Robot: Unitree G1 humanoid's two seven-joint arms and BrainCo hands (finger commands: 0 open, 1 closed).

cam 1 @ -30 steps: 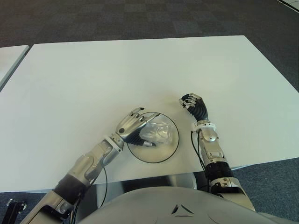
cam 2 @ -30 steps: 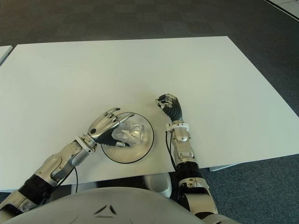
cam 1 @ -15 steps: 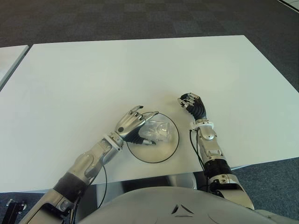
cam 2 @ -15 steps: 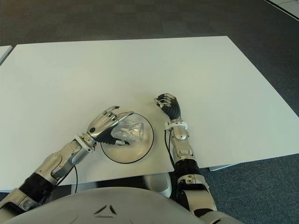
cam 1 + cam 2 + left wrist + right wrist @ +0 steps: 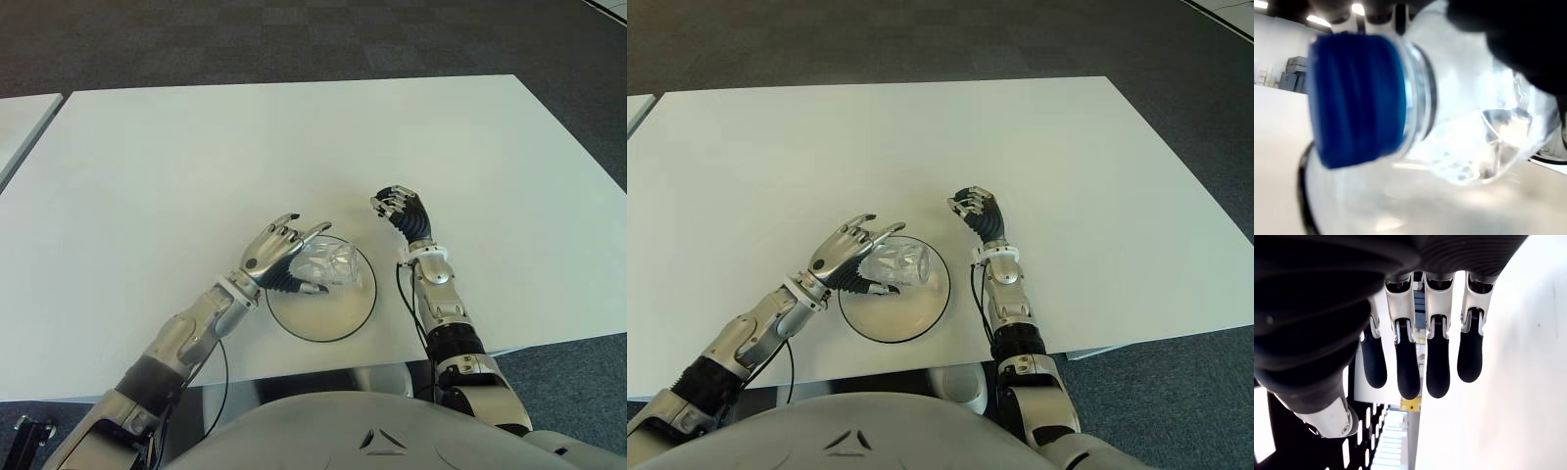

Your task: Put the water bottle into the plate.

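A clear, crumpled water bottle [image 5: 333, 266] with a blue cap [image 5: 1356, 98] is held on its side above the round plate with a dark rim [image 5: 323, 311] near the table's front edge. My left hand [image 5: 284, 257] is at the plate's left side, holding the bottle between its thumb and fingers. In the left wrist view the bottle [image 5: 1459, 112] fills the picture, with the plate's surface under it. To the right of the plate my right hand [image 5: 400, 208] is held up with its fingers [image 5: 1435, 362] curled and nothing in them.
The white table [image 5: 196, 147] spreads wide beyond and to both sides of the plate. A second white table's corner [image 5: 20, 122] shows at the far left. Dark carpet [image 5: 294, 39] lies past the far edge.
My left hand has moved up and away from the front edge, and the bottle has moved with it. My right hand has drifted slightly away from the front edge.
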